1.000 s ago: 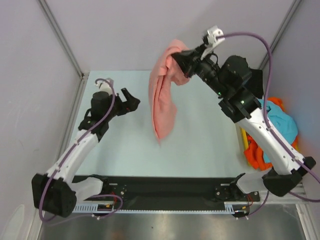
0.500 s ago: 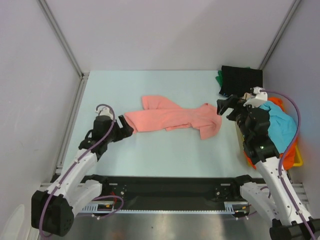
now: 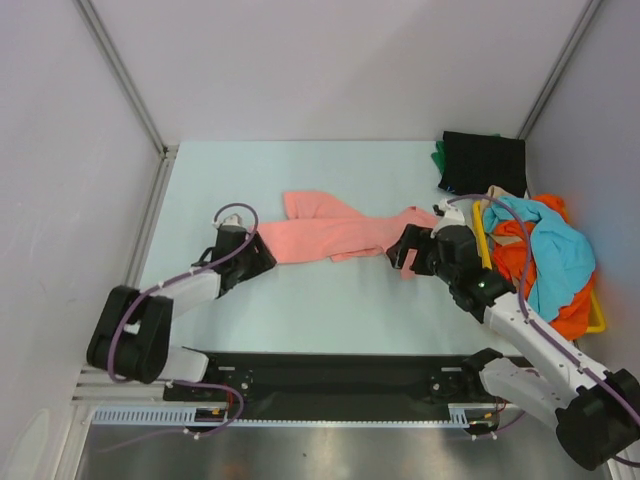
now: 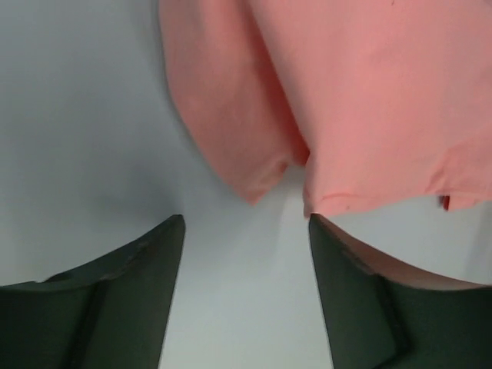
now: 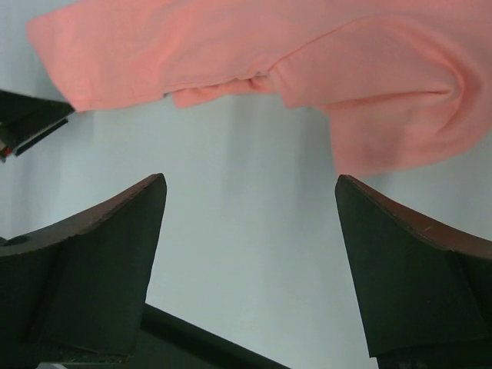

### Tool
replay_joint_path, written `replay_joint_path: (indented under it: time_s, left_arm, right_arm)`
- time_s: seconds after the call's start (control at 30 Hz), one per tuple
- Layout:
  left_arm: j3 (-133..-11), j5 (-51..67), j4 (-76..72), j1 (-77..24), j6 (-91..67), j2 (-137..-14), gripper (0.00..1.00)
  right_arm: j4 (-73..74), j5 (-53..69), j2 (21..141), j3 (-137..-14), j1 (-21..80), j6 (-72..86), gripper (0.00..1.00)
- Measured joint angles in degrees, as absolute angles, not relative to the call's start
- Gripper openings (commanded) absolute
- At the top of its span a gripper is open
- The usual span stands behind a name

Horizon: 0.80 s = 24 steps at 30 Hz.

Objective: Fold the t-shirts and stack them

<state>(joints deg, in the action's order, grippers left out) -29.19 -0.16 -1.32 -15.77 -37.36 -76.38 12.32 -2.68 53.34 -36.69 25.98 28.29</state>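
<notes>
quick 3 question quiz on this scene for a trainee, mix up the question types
1. True or false: the salmon pink t-shirt lies stretched out on the table between the left tool and the right tool, and neither grips it.
2. Where does the black t-shirt lie? A) far right corner of the table B) near left corner C) middle of the table
3. Fill in: the shirt on top of the heap in the yellow tray is ____.

Key: 1 true, both tools are open and just short of the cloth; 2 A; 3 turquoise.
</notes>
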Motion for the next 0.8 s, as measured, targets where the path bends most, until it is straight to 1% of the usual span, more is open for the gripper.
replay_joint_path:
  time_s: [0.07, 0.1, 0.17, 0.2, 0.23, 0.27, 0.3, 0.37, 0.43, 0.57, 0.7, 0.8]
  left_arm:
    - [-31.5, -1.0, -2.7, -15.7, -37.7, -80.2, 0.59]
    - [-32.7, -1.1, -3.7, -15.7, -37.7, -82.1, 0.53]
    - [-34.5, -1.4, -5.3, -15.7, -37.8, -85.3, 0.47]
    - [-35.3, -1.3, -6.0, -15.7, -37.9, -86.5, 0.40]
    - [-35.8, -1.4, -6.7, -15.7, -38.1, -87.5, 0.37]
    - [-36.1, -1.3, -7.6, -15.7, -38.3, -88.4, 0.32]
    - [-36.2, -1.3, -8.4, -15.7, -38.5, -89.1, 0.16]
    - [-36.3, -1.1, -9.6, -15.7, -39.0, -90.3, 0.00]
    - [-36.4, -0.8, -10.0, -15.7, -39.1, -90.4, 0.00]
    - [-36.4, -1.0, -6.3, -15.7, -39.0, -87.8, 0.00]
    - [-36.3, -2.4, 0.5, -15.7, -38.9, -75.9, 0.04]
    - [-36.3, -3.3, 2.4, -15.4, -38.8, -66.3, 0.05]
  right_arm:
    - [12.2, -2.6, 53.5, -36.6, 26.9, 28.5, 0.95]
    - [12.1, -2.6, 53.4, -36.6, 27.2, 28.5, 0.95]
    - [12.2, -2.7, 53.3, -36.6, 27.2, 28.4, 0.95]
    - [12.3, -2.8, 53.3, -36.6, 27.2, 28.4, 0.95]
    - [12.4, -2.9, 53.2, -36.6, 27.1, 28.4, 0.95]
    - [12.6, -3.0, 53.0, -36.6, 27.0, 28.3, 0.95]
    - [12.8, -3.2, 52.8, -36.6, 26.8, 28.2, 0.95]
    - [13.0, -3.2, 52.2, -36.6, 26.3, 28.2, 0.95]
    - [13.1, -3.2, 51.9, -36.6, 26.1, 28.0, 0.94]
    - [13.3, -3.3, 53.2, -36.7, 26.1, 28.1, 0.89]
    - [13.7, -4.7, 59.1, -37.3, 28.4, 28.3, 0.83]
    - [15.0, -6.3, 65.6, -38.8, 30.4, 28.8, 0.75]
